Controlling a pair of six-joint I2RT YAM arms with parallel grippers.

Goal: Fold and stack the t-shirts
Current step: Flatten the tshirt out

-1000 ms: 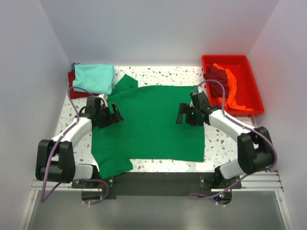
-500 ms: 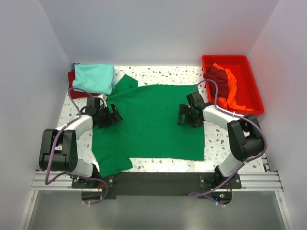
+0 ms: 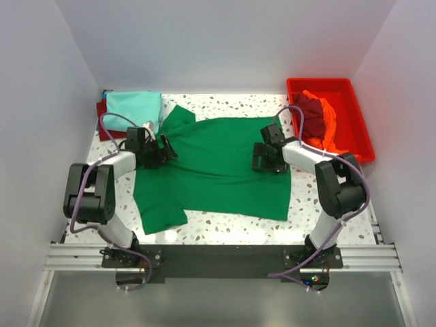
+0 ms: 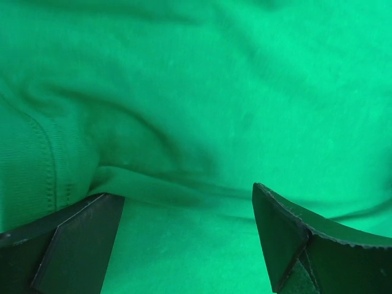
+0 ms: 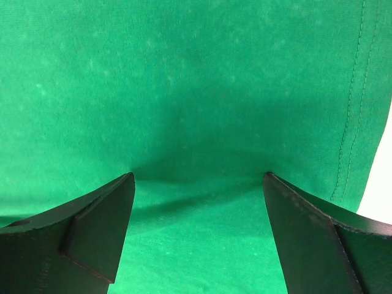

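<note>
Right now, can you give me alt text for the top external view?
A bright green t-shirt lies spread on the table, with the left hand and right hand open and low on its two sides. A folded teal shirt sits far left; a red tray far right holds crumpled shirts.

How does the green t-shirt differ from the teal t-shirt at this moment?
The green t-shirt lies spread open; the teal t-shirt sits folded in the far-left corner. The left gripper and right gripper, both open, are down on the green t-shirt; neither touches the teal t-shirt. Both are plain cloth.
</note>
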